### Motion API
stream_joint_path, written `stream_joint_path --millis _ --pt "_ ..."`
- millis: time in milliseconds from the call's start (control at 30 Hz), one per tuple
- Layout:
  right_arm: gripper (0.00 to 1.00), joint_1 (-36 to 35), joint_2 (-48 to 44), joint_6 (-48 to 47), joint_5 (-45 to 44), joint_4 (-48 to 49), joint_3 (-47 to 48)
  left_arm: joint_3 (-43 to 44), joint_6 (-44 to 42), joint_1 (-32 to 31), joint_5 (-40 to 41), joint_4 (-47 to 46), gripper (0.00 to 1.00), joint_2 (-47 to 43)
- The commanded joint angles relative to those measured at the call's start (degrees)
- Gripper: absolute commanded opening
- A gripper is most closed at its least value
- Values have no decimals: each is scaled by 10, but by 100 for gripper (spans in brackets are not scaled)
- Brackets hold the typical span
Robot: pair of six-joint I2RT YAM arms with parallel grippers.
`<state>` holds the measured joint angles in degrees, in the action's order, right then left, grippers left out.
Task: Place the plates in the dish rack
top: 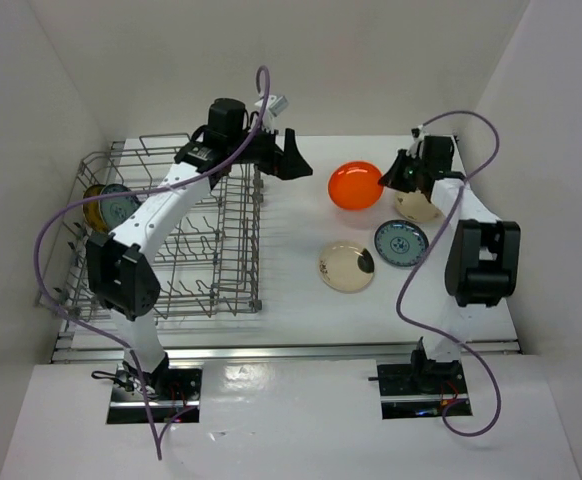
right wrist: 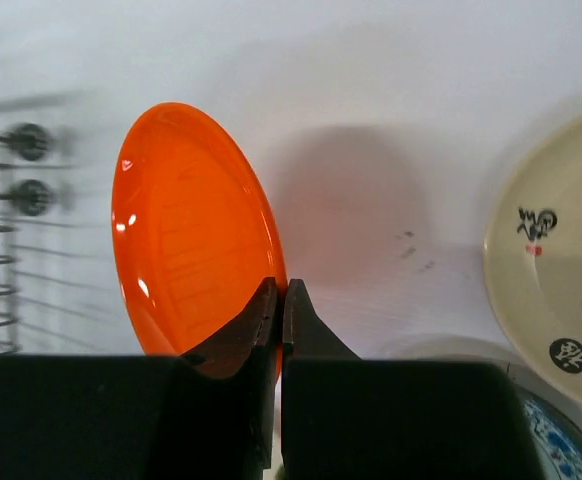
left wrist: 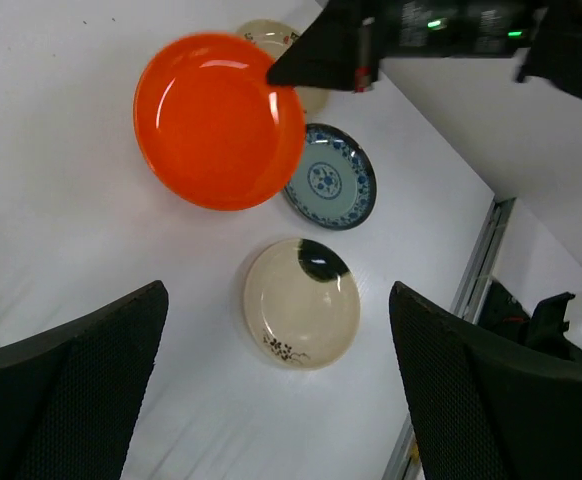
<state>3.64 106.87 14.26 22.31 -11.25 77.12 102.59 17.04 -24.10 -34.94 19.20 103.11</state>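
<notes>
**Top external: R arm has orange plate by the rim, L arm open & empty**

R wrist cam: R fingers (right wrist: 306, 335) pinched fully together on the near rim of the orange plate (right wrist: 191, 220). Plate is held up in the air, face up, only somewhat tilted.

Top view, plate positions:
- Orange plate is at approx 1 o'clock from tabletop centre.
- Beige plate (top: 347, 266) w/ dark patch lies flat at 6 o'clock from orange.
- Blue-white plate (top: 401, 243) lies flat at 5 o'clock from orange, near the beige one but apart.
- 2nd beige plate (top: 418, 207) is at 4 o'clock from orange, partly hidden under R arm.

Dish rack (top: 239, 250) takes the 9 o'clock side of the tabletop. Gold plate (top: 98, 205) & 2nd blue-white plate (top: 123, 208) stand on edge at its 9 o'clock end, side by side.

L fingers (left wrist: 71, 390) are spread wide w/ nothing between them. They hang off the rack's 1 o'clock corner, aimed at orange.
</notes>
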Motion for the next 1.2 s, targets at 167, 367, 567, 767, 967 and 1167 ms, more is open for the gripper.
stream_joint_path --millis 167,367,567,767,967,1167 --pt "0 -11 -192 7 91 49 -17 44 38 -3 -53 -61 96 61" --pt "0 -22 -223 12 117 49 -22 80 51 2 -86 -67 94 104" --pt "0 -54 -237 7 111 49 -28 80 84 7 -139 -111 83 122" --pt "0 -71 -243 7 99 49 -28 97 77 7 -145 -88 63 140" --pt "0 -81 -248 7 104 54 -22 108 65 7 -151 -68 0 140" --pt "27 -81 -248 7 118 47 -22 95 65 12 -125 -74 0 109"
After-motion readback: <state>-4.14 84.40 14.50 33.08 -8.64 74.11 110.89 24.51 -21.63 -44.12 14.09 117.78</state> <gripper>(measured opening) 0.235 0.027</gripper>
